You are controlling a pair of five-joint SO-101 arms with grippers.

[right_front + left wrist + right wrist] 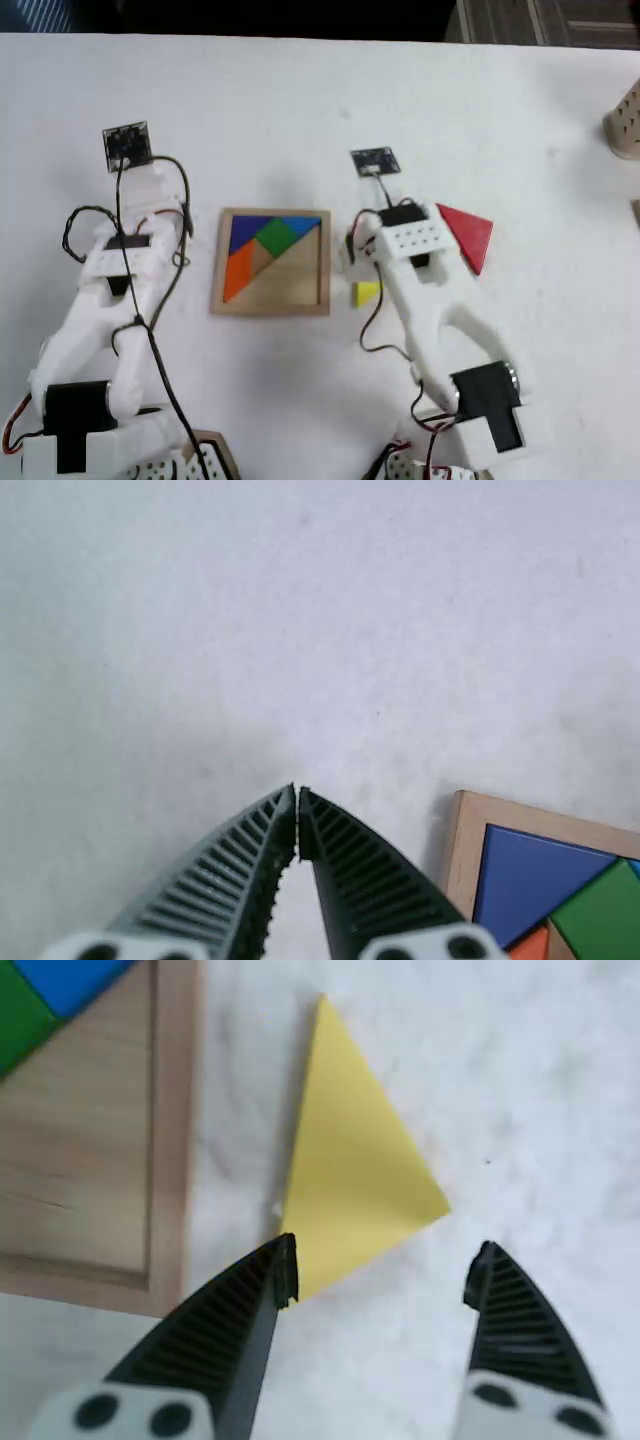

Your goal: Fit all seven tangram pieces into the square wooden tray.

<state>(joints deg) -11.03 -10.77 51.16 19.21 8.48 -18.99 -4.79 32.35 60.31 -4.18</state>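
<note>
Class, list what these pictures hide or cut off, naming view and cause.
1. High view: the right arm covers most of the yellow triangle.
2. High view: the same arm covers part of the red triangle.
3. Left wrist view: the tray is cut off by the frame edge.
4. Right wrist view: one finger overlaps the yellow triangle's corner.

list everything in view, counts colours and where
wooden tray: 1, light wood, mid-table
blue piece: at least 1, blue, tray's far side
green piece: 1, green, in tray next to the blue
orange piece: 1, orange, tray's left side
yellow triangle: 1, yellow, on table right of tray
red triangle: 1, red, on table farther right
holed block: 1, beige, table's right edge
table: 1, white
left claw: 1, dark, shut, over bare table left of tray
right claw: 1, dark, open, at the yellow triangle
</note>
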